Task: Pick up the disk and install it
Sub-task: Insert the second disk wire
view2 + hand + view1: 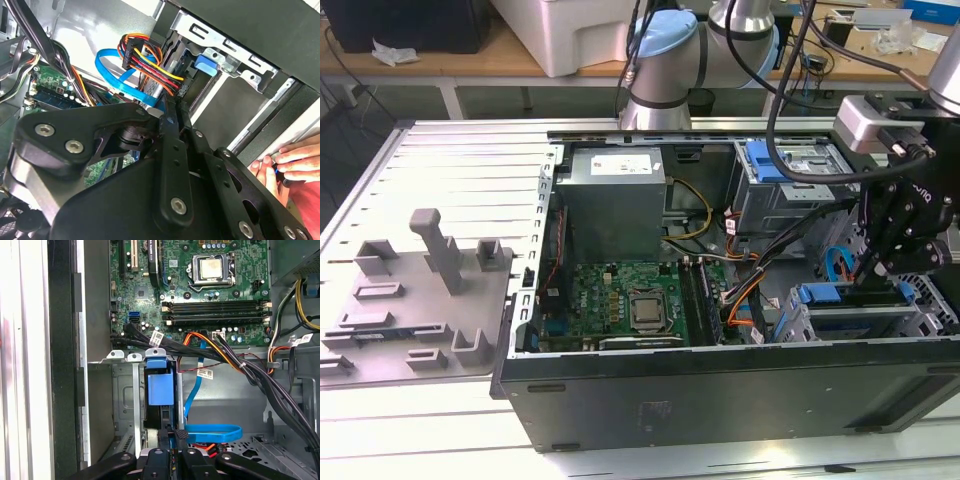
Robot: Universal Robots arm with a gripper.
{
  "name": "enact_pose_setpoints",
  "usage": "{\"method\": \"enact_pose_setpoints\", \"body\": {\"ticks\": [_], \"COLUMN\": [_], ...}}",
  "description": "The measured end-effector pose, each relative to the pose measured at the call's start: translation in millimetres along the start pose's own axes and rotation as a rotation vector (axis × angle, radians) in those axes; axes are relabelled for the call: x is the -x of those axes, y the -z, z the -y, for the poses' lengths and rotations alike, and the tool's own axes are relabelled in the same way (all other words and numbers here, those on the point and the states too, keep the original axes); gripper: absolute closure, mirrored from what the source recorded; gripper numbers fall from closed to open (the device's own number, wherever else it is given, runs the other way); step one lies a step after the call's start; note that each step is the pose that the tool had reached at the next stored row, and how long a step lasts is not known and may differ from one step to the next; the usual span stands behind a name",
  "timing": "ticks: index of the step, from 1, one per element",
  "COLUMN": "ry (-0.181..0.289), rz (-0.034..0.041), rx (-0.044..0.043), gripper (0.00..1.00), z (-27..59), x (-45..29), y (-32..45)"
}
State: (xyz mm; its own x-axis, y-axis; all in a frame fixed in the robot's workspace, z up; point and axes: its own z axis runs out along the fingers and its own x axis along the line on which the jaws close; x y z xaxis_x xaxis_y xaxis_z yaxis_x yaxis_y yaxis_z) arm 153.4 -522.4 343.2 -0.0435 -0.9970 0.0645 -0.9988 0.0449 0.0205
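A black multi-link tool [882, 262] on the robot arm reaches down into the open grey metal computer case [720, 395] lying on its side on the slatted grey worktop [450, 180], at the case's end toward the exterior view's right. Its fingers are drawn narrow, pinching the upper edge of the flat hard drive with the blue plastic bracket [160, 390], which stands on edge, partly seated in the grey metal drive cage [127, 390] at the case's near corner. In the first wrist view the blue bracket sits between the cage's silver rails, with a looped blue flat data cable [210, 431] just beside it and a bundle of orange, yellow and black power wires [225, 352] running across above. The green motherboard [620, 295] with its square processor socket lies in the middle of the case. A moulded grey plastic fixture tray [415, 300] rests on the worktop beside the case. A person's hands hold a small dark object beside the case.
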Motion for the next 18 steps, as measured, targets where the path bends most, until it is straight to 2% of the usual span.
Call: {"method": "enact_pose_setpoints", "body": {"ticks": [18], "ry": [0.000], "rz": [-0.0004], "rx": [0.0000], "gripper": [0.84], "z": [0.1], "x": [0.3], "y": [-5.0]}}
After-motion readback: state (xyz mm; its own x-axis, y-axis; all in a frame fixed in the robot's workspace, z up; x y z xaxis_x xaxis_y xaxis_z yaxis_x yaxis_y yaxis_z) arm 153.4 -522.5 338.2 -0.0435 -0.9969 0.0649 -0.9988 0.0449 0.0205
